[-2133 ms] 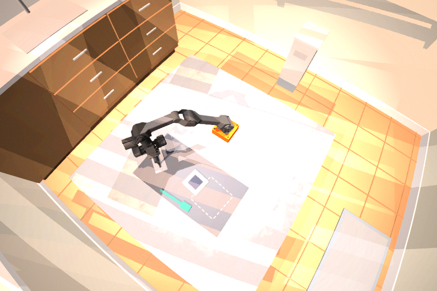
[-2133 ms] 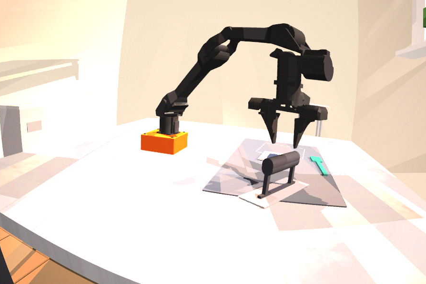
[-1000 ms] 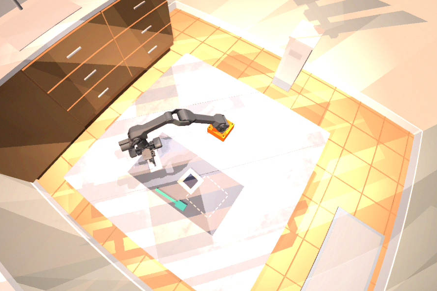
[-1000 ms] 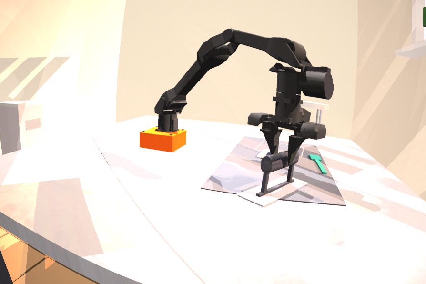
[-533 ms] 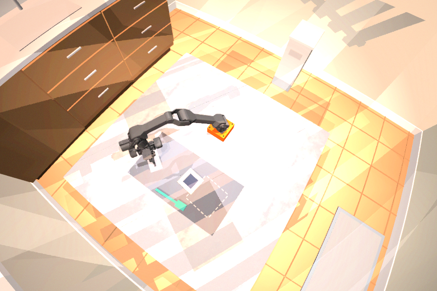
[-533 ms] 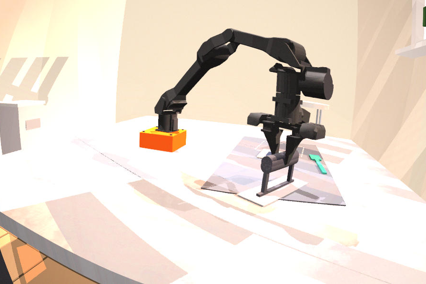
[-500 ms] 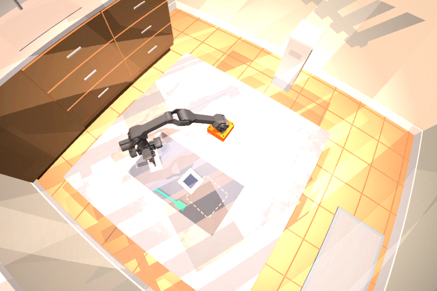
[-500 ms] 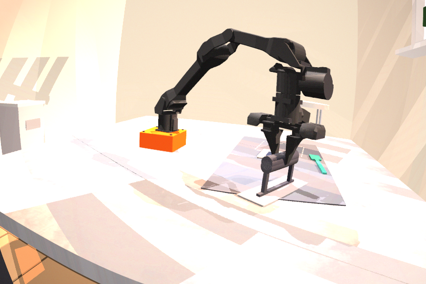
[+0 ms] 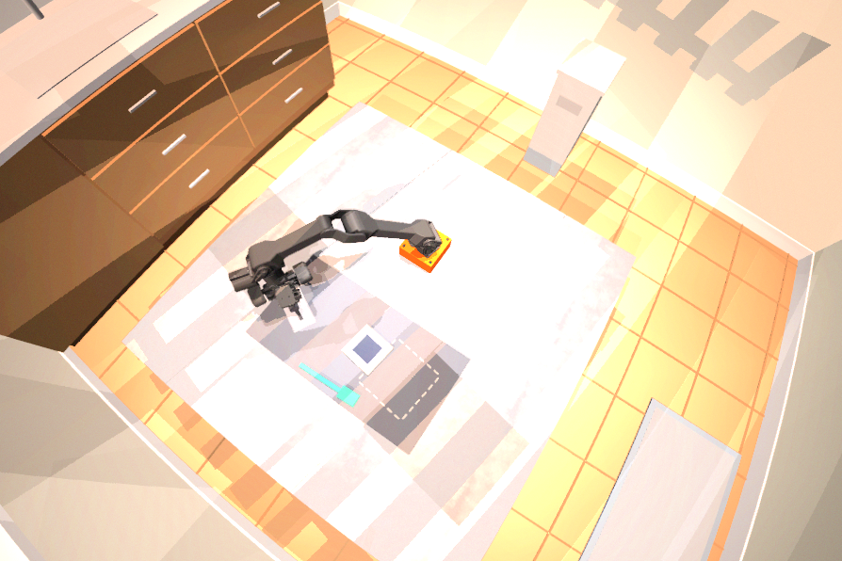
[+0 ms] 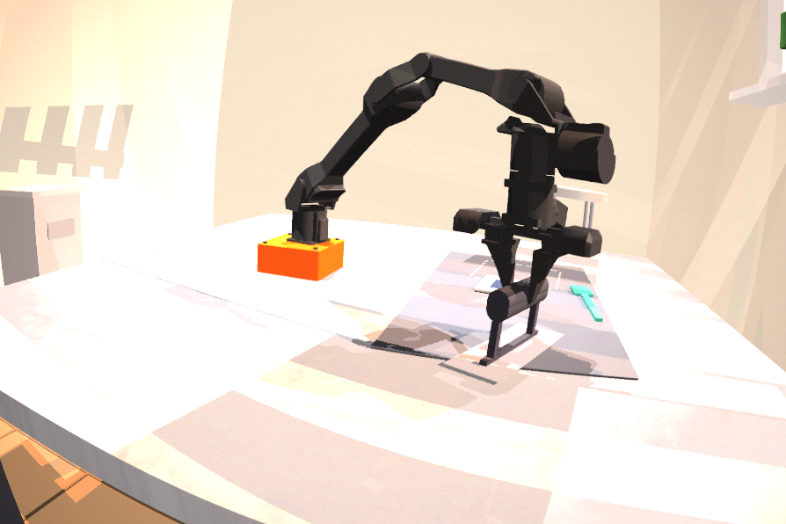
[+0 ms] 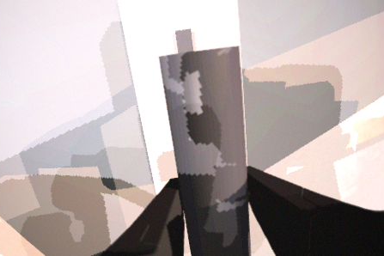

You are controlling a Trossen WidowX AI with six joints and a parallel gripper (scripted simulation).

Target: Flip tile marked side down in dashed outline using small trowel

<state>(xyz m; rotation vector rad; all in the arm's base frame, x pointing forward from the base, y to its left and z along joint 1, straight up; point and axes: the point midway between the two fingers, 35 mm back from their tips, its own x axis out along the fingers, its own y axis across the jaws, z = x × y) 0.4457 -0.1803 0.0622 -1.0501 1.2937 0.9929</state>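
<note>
The small trowel has a dark cylindrical handle [image 10: 516,298] [image 11: 206,124] on two posts above a flat white blade [image 10: 513,343] [image 9: 301,321]. It rests at the near-left edge of the mat [image 9: 402,429] [image 10: 592,352]. My gripper [image 9: 295,307] [image 10: 524,285] [image 11: 210,180] points straight down and is shut on the trowel's handle. The white tile [image 9: 367,348] [image 10: 490,284] lies on the mat with its blue-grey marked side up. It sits at the upper-left corner of the dashed outline [image 9: 419,394], apart from the trowel.
A teal T-shaped tool [image 9: 330,384] [image 10: 586,301] lies on the mat beside the outline. The arm's orange base [image 9: 426,254] [image 10: 300,257] stands on the table behind. Brown drawers [image 9: 170,132] and a white box [image 9: 568,112] stand on the floor around the table.
</note>
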